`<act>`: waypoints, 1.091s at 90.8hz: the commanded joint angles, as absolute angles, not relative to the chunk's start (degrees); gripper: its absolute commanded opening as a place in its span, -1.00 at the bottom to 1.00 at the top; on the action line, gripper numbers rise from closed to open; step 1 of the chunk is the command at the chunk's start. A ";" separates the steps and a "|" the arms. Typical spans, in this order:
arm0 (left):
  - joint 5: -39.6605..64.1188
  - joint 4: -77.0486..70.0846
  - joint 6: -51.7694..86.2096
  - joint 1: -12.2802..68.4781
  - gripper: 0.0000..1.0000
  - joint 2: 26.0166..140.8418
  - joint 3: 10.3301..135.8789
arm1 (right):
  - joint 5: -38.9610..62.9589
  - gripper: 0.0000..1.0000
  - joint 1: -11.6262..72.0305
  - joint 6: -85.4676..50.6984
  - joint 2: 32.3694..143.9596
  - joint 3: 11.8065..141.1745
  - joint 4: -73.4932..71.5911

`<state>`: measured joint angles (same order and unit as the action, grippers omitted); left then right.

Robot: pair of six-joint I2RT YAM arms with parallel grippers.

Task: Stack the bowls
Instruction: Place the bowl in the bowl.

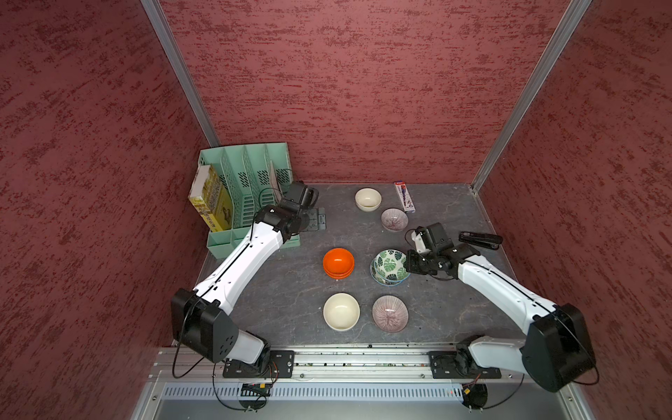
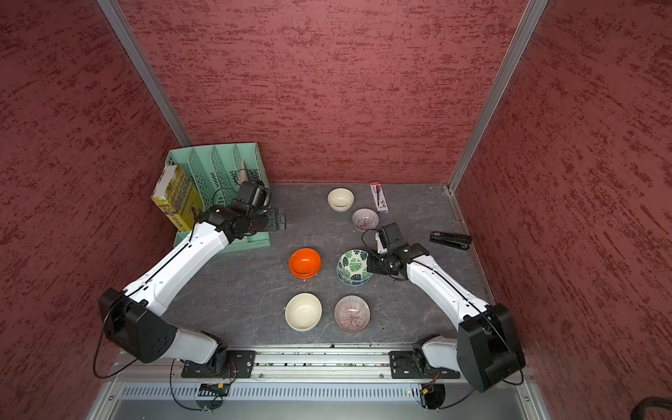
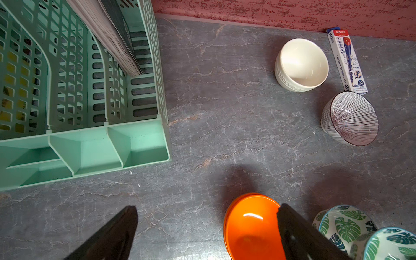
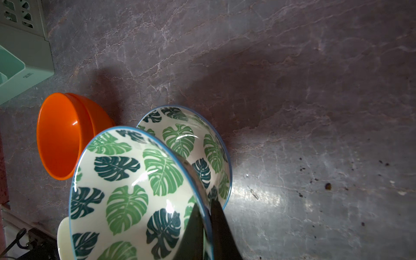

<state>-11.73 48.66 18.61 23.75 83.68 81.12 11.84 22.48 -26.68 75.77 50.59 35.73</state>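
My right gripper (image 4: pixel 208 225) is shut on the rim of a leaf-print bowl (image 4: pixel 126 191). It holds the bowl tilted just above the second leaf-print bowl (image 4: pixel 191 137) on the table; whether they touch I cannot tell. In both top views the pair sits right of centre (image 1: pixel 390 265) (image 2: pixel 353 264). Two orange bowls (image 1: pixel 338 262) stand nested beside them. Cream bowls (image 1: pixel 368 198) (image 1: pixel 341 311) and purple lined bowls (image 1: pixel 394 219) (image 1: pixel 390 313) stand apart, singly. My left gripper (image 3: pixel 207 234) hangs open and empty by the organizer (image 1: pixel 315 218).
A green file organizer (image 1: pixel 251 171) with a yellow book (image 1: pixel 211 200) stands at the back left. A pencil box (image 1: pixel 404 196) lies at the back wall and a black stapler (image 1: pixel 480 240) at the right edge. Red walls close three sides.
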 commanded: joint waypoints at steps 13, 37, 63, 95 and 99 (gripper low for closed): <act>-12.26 49.26 19.07 23.73 0.99 83.23 82.41 | 11.78 -1.00 23.40 -25.99 80.30 51.53 29.51; -12.71 49.43 18.92 23.79 1.00 83.23 82.97 | 9.91 -1.00 24.35 -25.74 82.77 51.66 29.05; -12.72 49.31 18.99 23.90 1.00 83.21 83.09 | 7.71 -0.68 24.80 -25.34 83.14 52.27 30.44; -12.76 49.48 18.98 24.06 0.99 82.33 83.19 | 3.96 -0.33 25.40 -24.89 80.62 54.48 35.28; -12.75 49.49 18.92 24.12 0.99 82.20 83.15 | 2.93 -0.32 25.38 -24.63 79.96 54.47 36.37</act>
<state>-12.08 49.10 18.61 23.79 83.64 81.45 6.83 24.82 -25.47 82.65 52.27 33.26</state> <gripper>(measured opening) 0.996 0.333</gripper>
